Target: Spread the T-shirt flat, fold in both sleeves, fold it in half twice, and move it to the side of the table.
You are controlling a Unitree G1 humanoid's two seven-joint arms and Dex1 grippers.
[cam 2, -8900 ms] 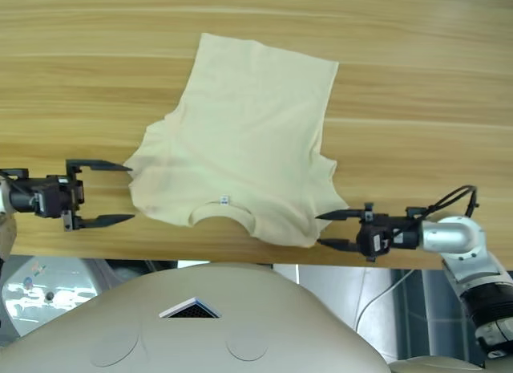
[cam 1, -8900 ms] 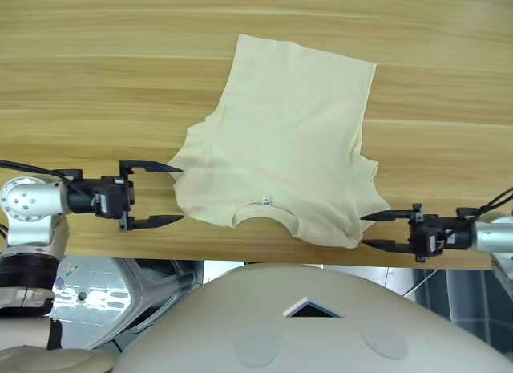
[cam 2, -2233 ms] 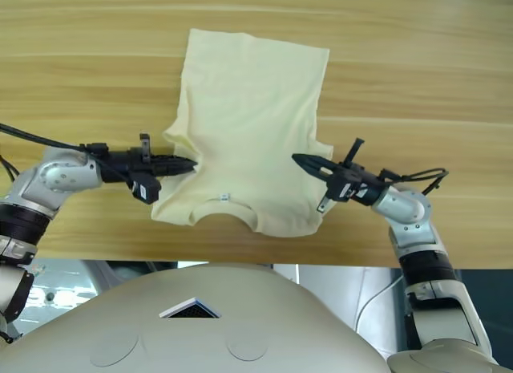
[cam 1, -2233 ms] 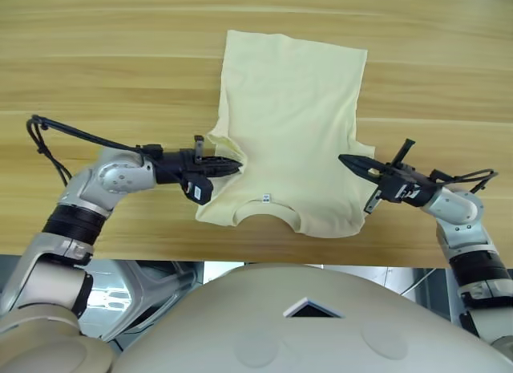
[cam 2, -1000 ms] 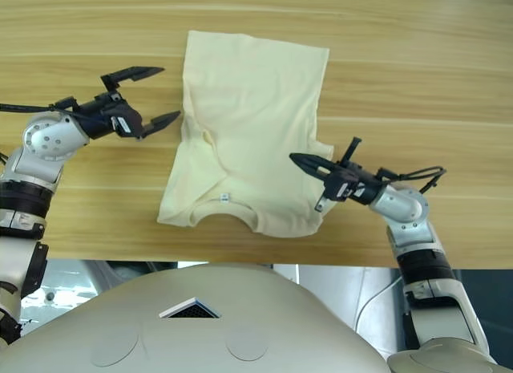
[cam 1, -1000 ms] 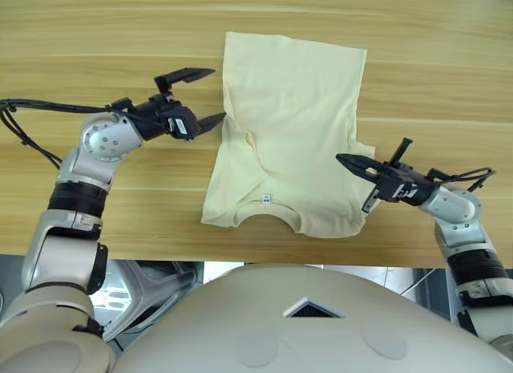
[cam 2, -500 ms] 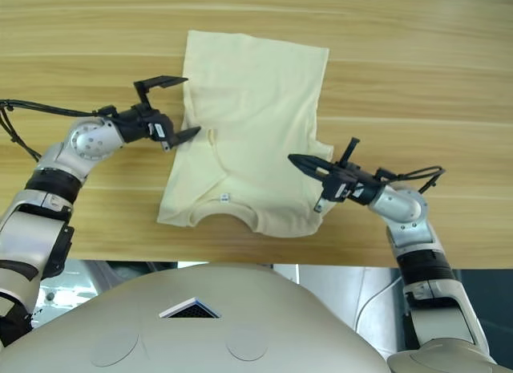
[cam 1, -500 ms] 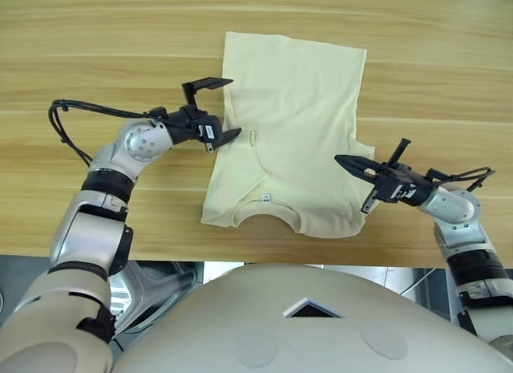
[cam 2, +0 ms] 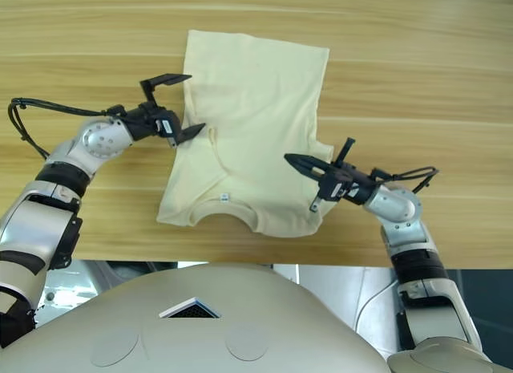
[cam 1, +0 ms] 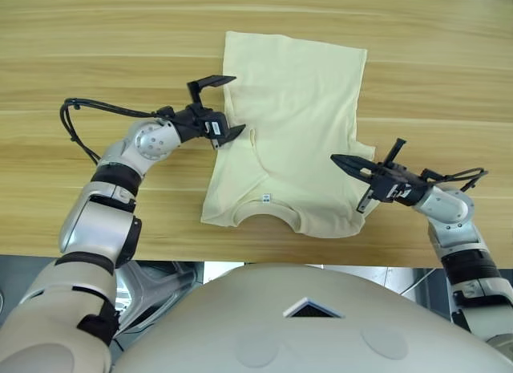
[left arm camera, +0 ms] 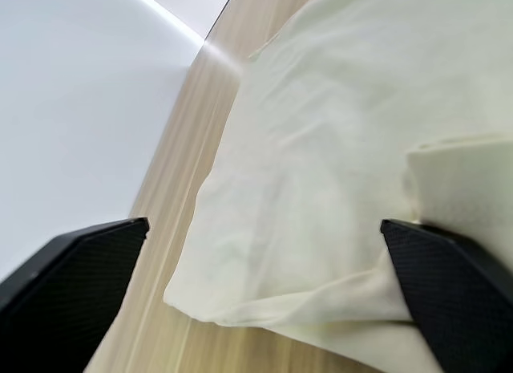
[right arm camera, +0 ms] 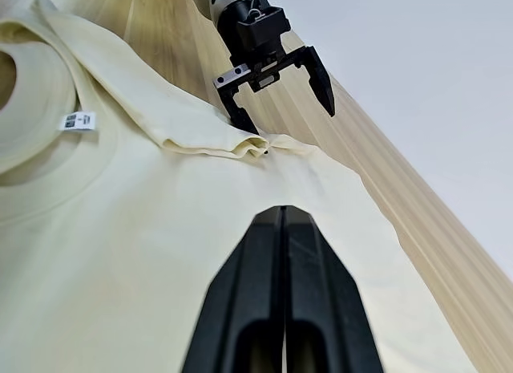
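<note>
Nearer now, left hand (cam 1: pixel 239 103) gapes at the T-shirt's (cam 1: pixel 296 92) left edge; right hand (cam 1: pixel 337 159), pinched together, hovers above it.

too small to read: tag (cam 1: pixel 264 200) at the t-shirt (cam 1: pixel 296 92) collar. hidden beneath the t-shirt's folded-in left sleeve (cam 1: pixel 237 152): cloth below. unclear whether right gripper (cam 1: pixel 337 159) pinches t-shirt cloth.

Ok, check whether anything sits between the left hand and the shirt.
Nothing visible does. The left hand is open right at the left edge of the shirt, and the left wrist view shows cloth lying in the gap between its fingers.
</note>
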